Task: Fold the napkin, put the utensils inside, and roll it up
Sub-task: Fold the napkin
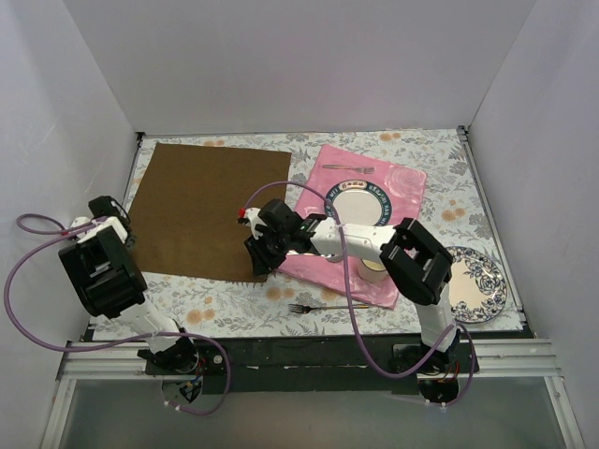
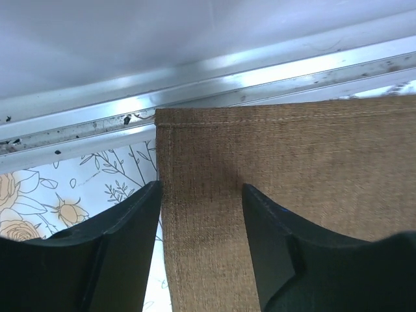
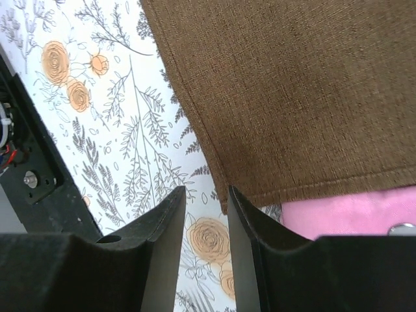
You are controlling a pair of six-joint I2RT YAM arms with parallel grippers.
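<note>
Item: left gripper (image 2: 201, 188). We record black jaws about half apart, straddling the hemmed side edge of the napkin (image 2: 292, 195), nothing pinched; a hemmed corner lies just ahead of the tips.

Item: right gripper (image 3: 205, 192). The jaws stand narrowly apart, with printed tablecloth (image 3: 130, 130) showing through the gap. The napkin's near right corner lies just ahead of the tips, and we see no hold on it.

Item: napkin, dark brown coarse weave, stitched hems, near-square. It lies spread flat at the left of the table, between the two grippers, and extends away from both towards the far wall. We judge each arm is set to take its own side for the fold.

Item: fork (image 1: 316, 307), slim and silver, lying left to right on the tablecloth near the front edge, nearer the right arm.

Item: pink cloth (image 1: 402, 182), smooth, just right of the napkin, bearing a round blue-rimmed plate (image 1: 329, 201) and a second utensil (image 1: 348, 168).
</note>
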